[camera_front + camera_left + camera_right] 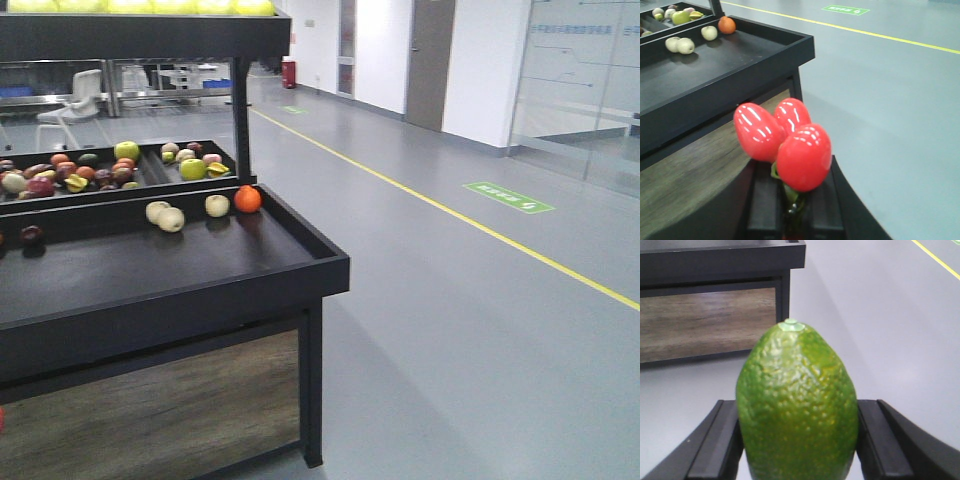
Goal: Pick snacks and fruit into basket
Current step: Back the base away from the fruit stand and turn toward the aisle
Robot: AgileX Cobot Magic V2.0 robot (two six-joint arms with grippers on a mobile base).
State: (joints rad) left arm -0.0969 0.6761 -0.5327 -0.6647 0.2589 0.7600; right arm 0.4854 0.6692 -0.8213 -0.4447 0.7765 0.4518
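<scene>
A black tiered display stand (250, 275) with a wood-grain lower panel (150, 420) fills the left of the frame, on a grey glossy floor (450, 330) crossed by a yellow line (440, 205), with white walls, a grey door (430, 62) and glass partitions (580, 85) upper right

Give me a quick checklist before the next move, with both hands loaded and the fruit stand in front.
1. Left hand grip on the red fruit cluster: ok, stem sits between the fingers.
2. Right hand grip on the green avocado: ok, fingers press both sides.
3. Basket located: not ok, none in any view.
4. Loose fruit on the lower tray, including the orange: ok, resting near the back wall.
5. Floor to the right of the stand: ok, nothing on it.
</scene>
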